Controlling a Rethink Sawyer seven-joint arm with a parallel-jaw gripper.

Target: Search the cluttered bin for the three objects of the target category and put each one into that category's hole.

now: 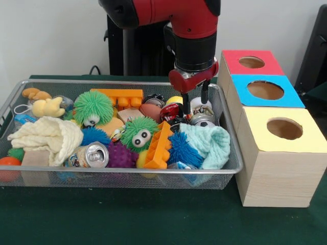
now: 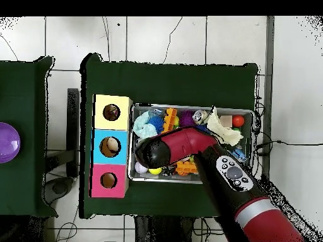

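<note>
The wire mesh bin point(image 1: 127, 171) is full of toys and cloths; it also shows in the overhead view point(image 2: 193, 178). My gripper point(image 1: 195, 102) is open, pointing down into the bin's far right corner with nothing between its fingers point(image 1: 187, 104). A shiny crinkly red, black and white packet point(image 1: 172, 111) lies just left of the fingertips. Silvery shiny wrapping point(image 1: 204, 119) lies below them. Other packets are buried or too small to tell. The yellow-surrounded hole point(image 1: 284, 128) is on the nearest wooden box, right of the bin. In the overhead view point(image 2: 111, 112) the arm hides the gripper.
In the bin are two green furry balls with eyes point(image 1: 140, 133), blue and purple spiky balls point(image 1: 121, 154), orange bricks point(image 1: 159, 145), a silver can point(image 1: 95, 154), a cream cloth point(image 1: 48, 136) and a mint cloth point(image 1: 210, 144). The blue-surrounded hole point(image 1: 265, 90) and red-surrounded hole point(image 1: 251, 62) lie behind the yellow box.
</note>
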